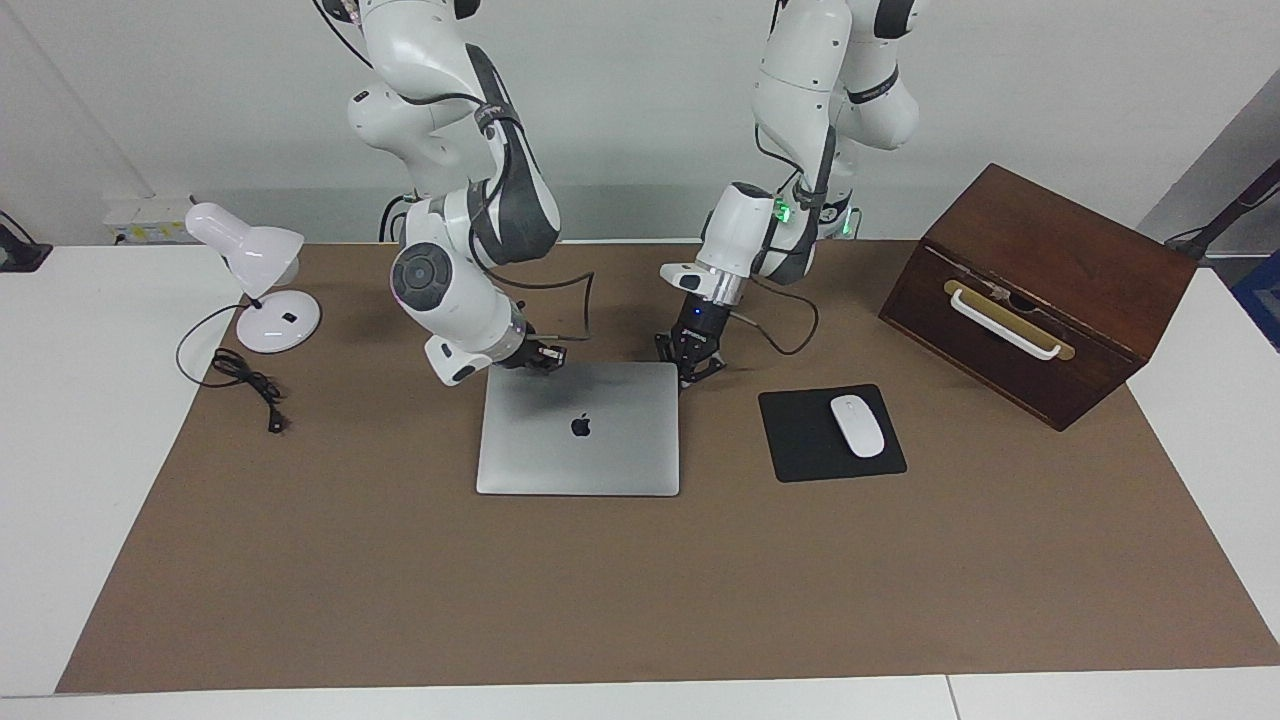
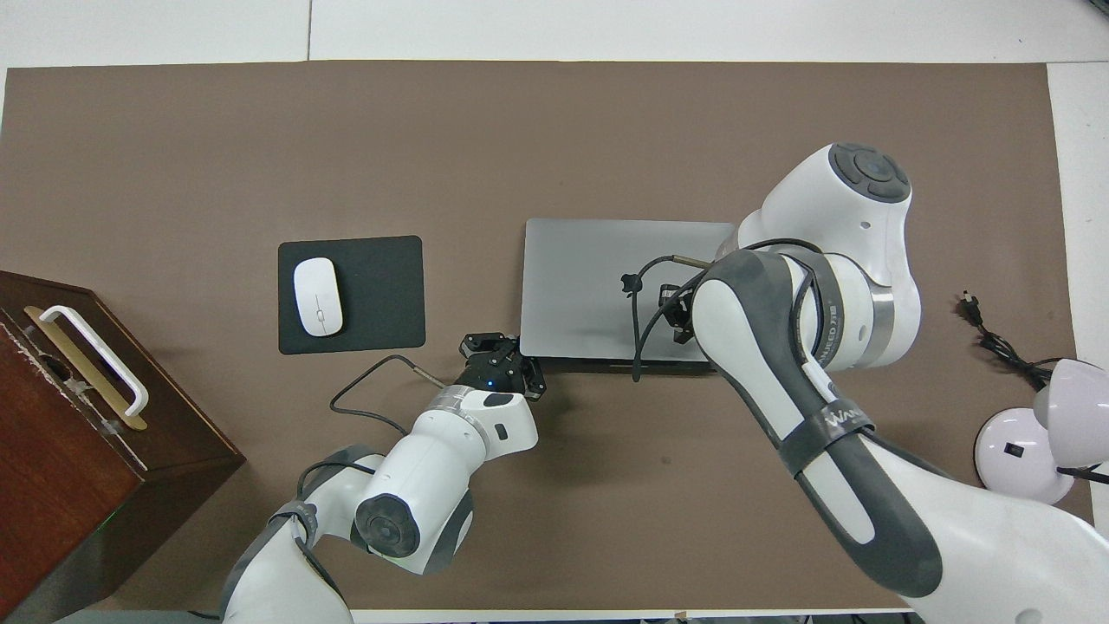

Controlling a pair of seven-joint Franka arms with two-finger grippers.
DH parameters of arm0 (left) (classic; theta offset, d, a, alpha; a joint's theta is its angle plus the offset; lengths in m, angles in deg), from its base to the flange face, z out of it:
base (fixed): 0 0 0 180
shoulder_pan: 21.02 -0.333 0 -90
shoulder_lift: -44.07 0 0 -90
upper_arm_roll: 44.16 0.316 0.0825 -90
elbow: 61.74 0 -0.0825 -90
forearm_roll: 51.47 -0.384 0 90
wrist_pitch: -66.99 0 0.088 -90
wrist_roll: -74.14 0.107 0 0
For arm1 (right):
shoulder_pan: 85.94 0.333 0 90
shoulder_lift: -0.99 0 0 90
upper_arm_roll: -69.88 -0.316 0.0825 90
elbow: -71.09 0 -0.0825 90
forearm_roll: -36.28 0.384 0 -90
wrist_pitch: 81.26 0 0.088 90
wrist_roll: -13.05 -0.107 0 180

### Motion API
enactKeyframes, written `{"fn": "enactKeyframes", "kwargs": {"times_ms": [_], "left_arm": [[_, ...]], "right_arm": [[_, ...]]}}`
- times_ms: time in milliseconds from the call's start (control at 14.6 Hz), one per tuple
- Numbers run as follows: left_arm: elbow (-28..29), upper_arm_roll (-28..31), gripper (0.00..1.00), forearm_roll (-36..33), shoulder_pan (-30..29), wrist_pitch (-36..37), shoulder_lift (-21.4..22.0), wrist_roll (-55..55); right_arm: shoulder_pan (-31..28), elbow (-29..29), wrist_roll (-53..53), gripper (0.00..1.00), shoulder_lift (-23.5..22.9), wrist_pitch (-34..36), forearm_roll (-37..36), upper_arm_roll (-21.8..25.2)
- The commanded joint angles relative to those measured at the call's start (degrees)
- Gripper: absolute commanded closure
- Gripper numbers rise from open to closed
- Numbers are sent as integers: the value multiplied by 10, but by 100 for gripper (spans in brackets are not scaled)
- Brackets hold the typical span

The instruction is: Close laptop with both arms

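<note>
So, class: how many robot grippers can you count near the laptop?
2. The left gripper sits by the laptop's corner nearest the mouse pad; the right gripper is over the lid's edge toward the lamp. None seems hidden.

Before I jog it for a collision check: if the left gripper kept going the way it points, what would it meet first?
Probably the laptop: the left gripper points down at its lid corner nearest the robots, though depth is unclear.

Closed laptop (image 1: 578,430) lies flat mid-mat, both grippers crowding edge nearest robots. Mouse pad (image 1: 800,440) with mouse (image 1: 857,426) just beside, toward left arm's end. Bare mat farther out.
</note>
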Motion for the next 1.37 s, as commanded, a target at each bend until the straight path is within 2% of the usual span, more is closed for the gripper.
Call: {"fn": "enactKeyframes", "kwargs": {"times_ms": [0, 137, 274, 547, 684, 889, 958, 1094, 1300], "left_arm": [[45, 3, 100, 6, -16, 68, 55, 1], [41, 5, 100, 6, -37, 219, 139, 1], [37, 6, 100, 6, -66, 335, 215, 6], [13, 7, 100, 4, -113, 533, 318, 7], [-14, 8, 100, 0, -144, 632, 362, 6], [-39, 5, 100, -11, -196, 732, 399, 4], [-57, 2, 100, -36, -218, 767, 407, 4], [-117, 1, 100, -71, -257, 866, 402, 7], [-172, 8, 100, -114, -287, 948, 403, 6]], "right_arm": [[-6, -12, 10, 100, 6, 21, -1, 0], [-7, -23, 11, 100, 6, 29, -6, 4], [-10, -29, 12, 100, 9, 36, -18, 6], [-43, -37, 69, 100, 22, 45, -43, 6], [-46, -42, 87, 100, 36, 44, -81, 6], [-69, -64, 120, 100, 64, 66, -135, 5], [-82, -77, 139, 100, 68, 79, -137, 6], [-105, -105, 181, 100, 70, 97, -157, 5], [-121, -155, 224, 100, 70, 118, -202, 5]]}}
